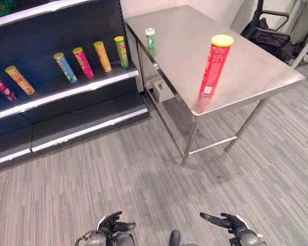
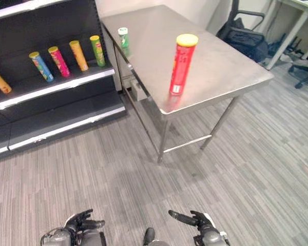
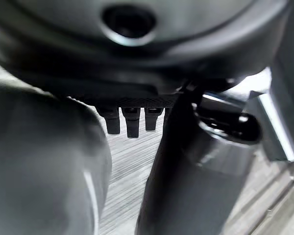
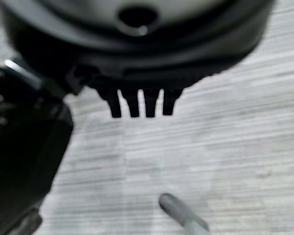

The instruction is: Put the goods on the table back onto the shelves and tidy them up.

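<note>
A tall red can with a yellow lid (image 1: 214, 65) stands upright near the front edge of the steel table (image 1: 256, 72). A short green can with a white lid (image 1: 150, 38) stands at the table's far left edge, close to the shelves. On the dark shelf (image 1: 66, 93) several colourful cans lean in a row, among them a green one (image 1: 121, 51) and a blue one (image 1: 65, 67). My left hand (image 1: 112, 225) and right hand (image 1: 231, 223) hang low over the carpet, far from the table, fingers relaxed and holding nothing.
A lower shelf board (image 1: 82, 128) lies bare beneath the cans. A white box (image 1: 163, 91) sits under the table by the shelf. A black office chair (image 1: 269, 31) stands behind the table at the right. Grey carpet stretches between me and the table.
</note>
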